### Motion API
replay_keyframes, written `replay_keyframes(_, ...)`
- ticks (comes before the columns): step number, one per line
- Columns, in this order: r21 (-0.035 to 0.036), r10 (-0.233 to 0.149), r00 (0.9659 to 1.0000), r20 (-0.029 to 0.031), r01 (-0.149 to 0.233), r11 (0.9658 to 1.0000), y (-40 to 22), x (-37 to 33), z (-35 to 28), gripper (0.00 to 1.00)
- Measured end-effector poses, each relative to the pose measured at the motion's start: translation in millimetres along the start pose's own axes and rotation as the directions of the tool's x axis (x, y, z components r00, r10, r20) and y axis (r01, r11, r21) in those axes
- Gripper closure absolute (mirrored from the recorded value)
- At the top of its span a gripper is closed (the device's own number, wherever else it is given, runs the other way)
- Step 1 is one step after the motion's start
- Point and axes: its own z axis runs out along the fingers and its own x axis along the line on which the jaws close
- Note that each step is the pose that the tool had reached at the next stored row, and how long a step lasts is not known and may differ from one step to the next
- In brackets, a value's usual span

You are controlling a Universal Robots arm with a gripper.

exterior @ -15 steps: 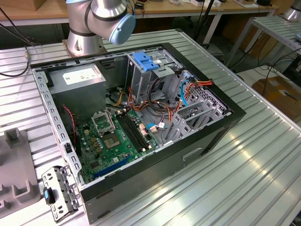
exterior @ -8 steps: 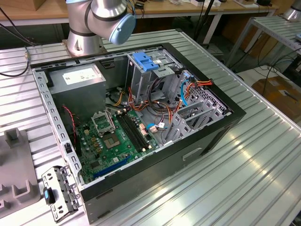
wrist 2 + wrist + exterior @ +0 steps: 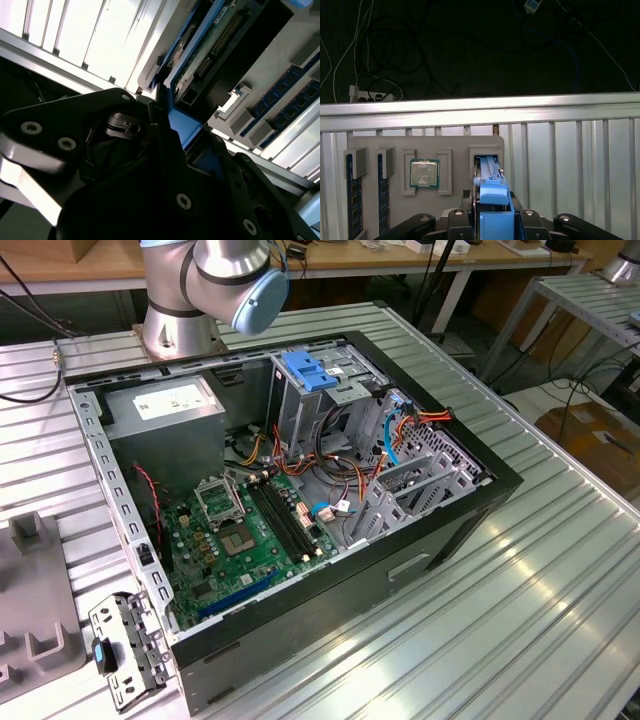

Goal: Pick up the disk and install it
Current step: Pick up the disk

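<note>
At the exterior view's lower left a grey moulded fixture (image 3: 35,610) is seen on the ribbed metal table (image 3: 520,610), with a small metal bracket (image 3: 125,650) laid just beside it. The arm's base (image 3: 180,310) is mounted at the upper left of that view, behind the open computer case (image 3: 400,570). Inside the case, the power supply (image 3: 165,405) is found nearest the base. The green motherboard (image 3: 250,540) lies flat below it, and a drive cage (image 3: 300,420) topped by a square blue latch (image 3: 312,370) stands towards the middle. Loose cables (image 3: 400,425) are bunched at the exterior view's right.

In the first wrist view a grey holder tray (image 3: 455,150) is shown. Memory modules (image 3: 354,190), a processor (image 3: 424,173) and then the disk (image 3: 494,197) are set in neighbouring slots. The disk is seen edge-on, clamped between the black fingers (image 3: 516,212) of the gripper (image 3: 492,216), which are drawn in against its blue rails. Its far end lies within the slot's frame, and whether it is clear of the slot cannot be told.

In the second wrist view the disk (image 3: 210,45) is shown with its circuit board exposed and a blue rail pinched in the gripper (image 3: 187,132).
</note>
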Motion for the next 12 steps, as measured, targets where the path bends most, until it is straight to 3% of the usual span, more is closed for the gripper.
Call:
replay_keyframes(4, -0.0011, -0.026, 0.9997, 0.0, 0.026, 0.9997, 0.0, 0.0, 0.0, 0.63)
replay_keyframes(12, -0.0008, -0.011, 0.9999, -0.0001, 0.011, 0.9999, 0.0, 0.0, 0.0, 0.63)
